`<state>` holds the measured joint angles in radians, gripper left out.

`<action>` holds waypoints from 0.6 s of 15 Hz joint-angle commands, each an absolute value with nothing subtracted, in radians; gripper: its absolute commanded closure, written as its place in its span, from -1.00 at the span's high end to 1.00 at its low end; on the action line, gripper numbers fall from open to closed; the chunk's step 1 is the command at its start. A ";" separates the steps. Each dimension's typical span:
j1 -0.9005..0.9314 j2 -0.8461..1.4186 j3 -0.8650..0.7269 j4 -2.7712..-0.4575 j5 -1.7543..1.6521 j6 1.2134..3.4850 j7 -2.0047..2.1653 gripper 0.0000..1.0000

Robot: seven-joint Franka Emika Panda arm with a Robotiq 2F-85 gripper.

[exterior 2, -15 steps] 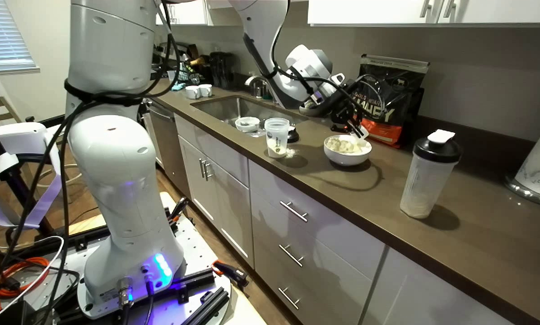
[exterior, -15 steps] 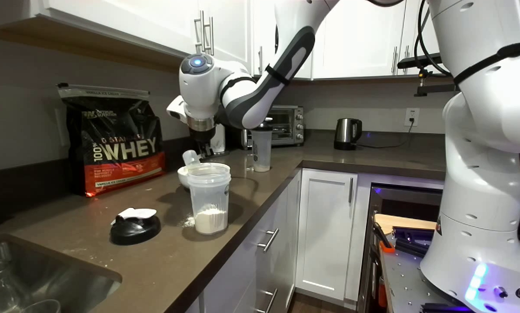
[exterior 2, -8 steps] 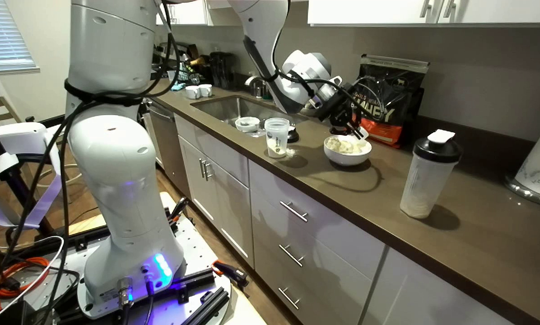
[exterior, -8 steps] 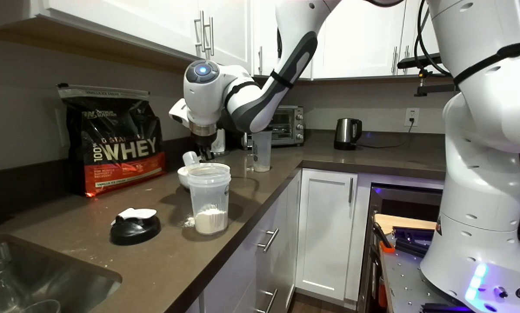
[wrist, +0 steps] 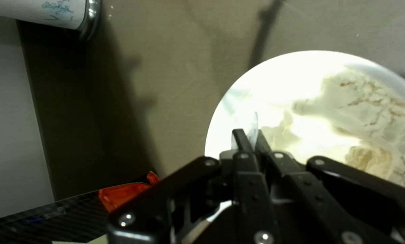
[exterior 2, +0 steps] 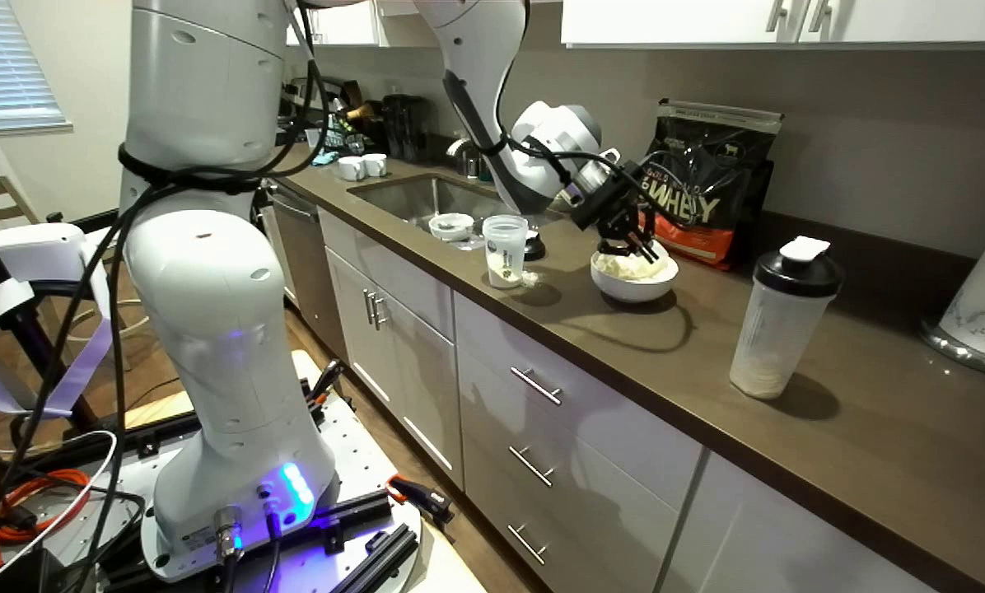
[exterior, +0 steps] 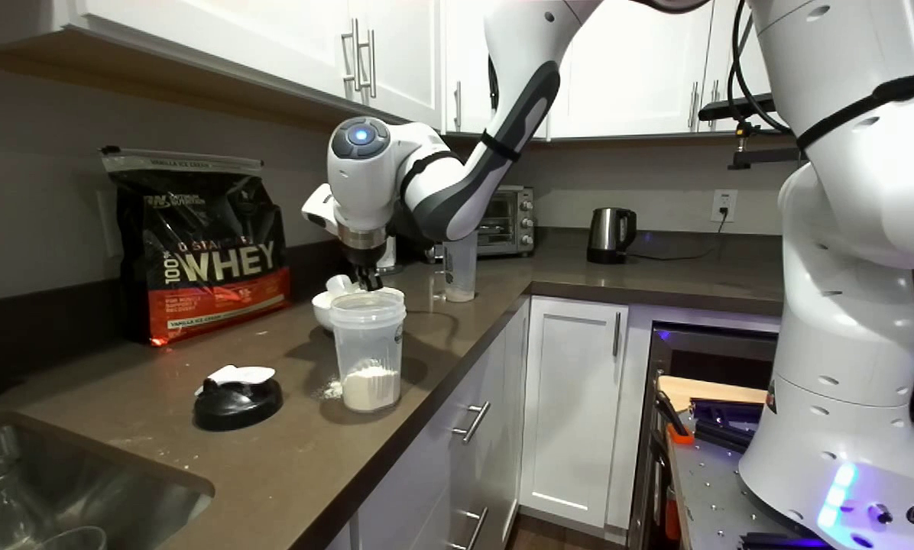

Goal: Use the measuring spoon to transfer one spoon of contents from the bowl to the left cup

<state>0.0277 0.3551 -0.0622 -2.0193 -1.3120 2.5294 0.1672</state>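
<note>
At the lower left of an exterior view, nearest: sink (exterior: 151,496), clear glassware (exterior: 2,496) in it. Next, on the brown counter (exterior: 266,466): black lid (exterior: 237,405) with white flap. Right of it, slightly farther: cup (exterior: 366,332), translucent, upright, top uncovered, pale powder (exterior: 371,388) in the lower part. Pale scatter (exterior: 332,391) on the counter just beside its base.

Beyond the cup, partly hidden by it: white bowl (exterior: 322,312), heaped with more powder (exterior 2: 620,268). Claw (exterior: 371,283) low over the bowl in both exterior views, reaching down, clenched on the spoon (exterior: 339,286). Spoon whitish, near the bowl's rim; above the powder or in it, cannot tell. Wrist view: a thin pale edge of it shows in the grip; whether it carries powder, cannot tell.

Left of the bowl: bag (exterior: 205,244), black and red, upright, marked WHEY. Farther along the counter: shaker (exterior: 459,267), upright, a little powder at the bottom, top hidden behind the arm (exterior: 457,198); in an exterior view its black cap (exterior 2: 793,277) shows. Farthest, toward the corner: oven (exterior: 512,225), partly hidden by the arm, and right of it a steel kettle (exterior: 608,233)
</note>
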 commanded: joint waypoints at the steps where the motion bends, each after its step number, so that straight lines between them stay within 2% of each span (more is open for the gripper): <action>1: 0.009 0.352 -0.052 -2.040 -1.335 2.550 0.173 -0.97; 9: -0.025 0.350 -0.014 -2.063 -1.096 2.513 -0.068 -0.97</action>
<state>0.0105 0.3625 -0.0450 -2.0450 -1.2087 2.5288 0.0666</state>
